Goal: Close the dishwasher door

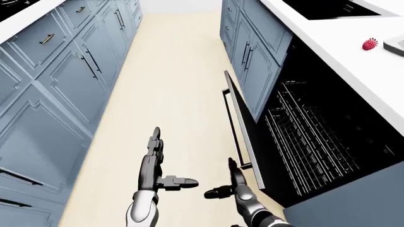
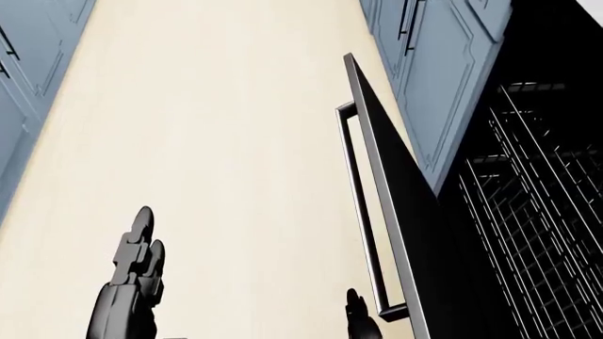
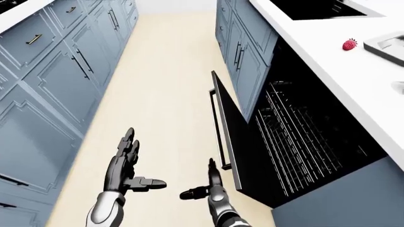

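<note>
dishwasher door [image 1: 243, 137] hangs partly open on the right, racks [image 1: 316, 137] showing behind it. right hand [image 1: 235, 185], fingers spread and empty, sits just left of its near handle [image 1: 232, 124] end; left hand [image 1: 153, 163] open too. best press the flat palm rightward on the outer panel, steadily.

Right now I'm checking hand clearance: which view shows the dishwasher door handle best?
The left-eye view: the whole handle shows, with the right hand near its lower end. The right-eye view is similar; the head view is closer but shows only the hand's fingertips.
</note>
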Motion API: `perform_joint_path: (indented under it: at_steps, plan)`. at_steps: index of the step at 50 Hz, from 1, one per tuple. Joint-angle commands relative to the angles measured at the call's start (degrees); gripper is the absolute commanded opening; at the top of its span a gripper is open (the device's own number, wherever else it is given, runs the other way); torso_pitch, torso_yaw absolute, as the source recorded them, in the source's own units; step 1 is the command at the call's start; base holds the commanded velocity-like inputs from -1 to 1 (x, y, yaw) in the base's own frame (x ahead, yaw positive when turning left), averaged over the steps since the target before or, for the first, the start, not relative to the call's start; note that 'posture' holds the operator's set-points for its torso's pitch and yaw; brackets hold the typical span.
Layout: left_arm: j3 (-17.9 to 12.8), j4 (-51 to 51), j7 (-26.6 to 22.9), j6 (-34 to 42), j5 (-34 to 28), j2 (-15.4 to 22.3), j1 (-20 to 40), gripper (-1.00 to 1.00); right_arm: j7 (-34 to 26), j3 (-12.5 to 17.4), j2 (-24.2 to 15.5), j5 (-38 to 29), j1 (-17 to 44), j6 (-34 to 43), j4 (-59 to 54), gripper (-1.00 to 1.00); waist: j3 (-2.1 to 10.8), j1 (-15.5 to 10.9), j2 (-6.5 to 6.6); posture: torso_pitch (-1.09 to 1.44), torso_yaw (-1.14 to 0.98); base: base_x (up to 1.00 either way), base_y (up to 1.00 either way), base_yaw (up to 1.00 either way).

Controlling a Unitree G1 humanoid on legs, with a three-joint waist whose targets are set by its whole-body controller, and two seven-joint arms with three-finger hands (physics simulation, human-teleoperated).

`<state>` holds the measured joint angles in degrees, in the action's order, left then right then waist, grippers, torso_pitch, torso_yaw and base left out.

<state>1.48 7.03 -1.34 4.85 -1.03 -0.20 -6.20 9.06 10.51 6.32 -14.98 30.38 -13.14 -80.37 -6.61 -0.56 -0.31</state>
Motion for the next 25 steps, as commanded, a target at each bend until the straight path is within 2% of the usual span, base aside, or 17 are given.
perform_joint_path:
  at_steps: [1, 12, 25]
  plan:
    - [0.08, 2.55, 0.04, -1.74, 0.05, 0.01, 0.69, 1.00, -0.23, 0.07, -0.10, 0.48, 1.10, -1.51, 1.30, 1.00, 1.23, -0.02, 0.14, 0.15, 0.00, 0.00, 0.00, 0.00]
    - [0.53, 3.79, 0.08, -1.41, 0.30, -0.05, 0.15, 1.00, 1.39, -0.41, -2.20, 2.10, 0.48, -3.40, 1.52, 1.00, 1.11, -0.17, -0.22, 0.15, 0.00, 0.00, 0.00, 0.00]
    - [0.55, 4.44, 0.17, -1.06, 0.45, -0.02, 0.07, 1.00, 8.22, -1.12, -3.58, 2.82, 0.09, -5.58, 1.72, 1.00, 1.07, -0.34, -0.47, 0.15, 0.00, 0.00, 0.00, 0.00]
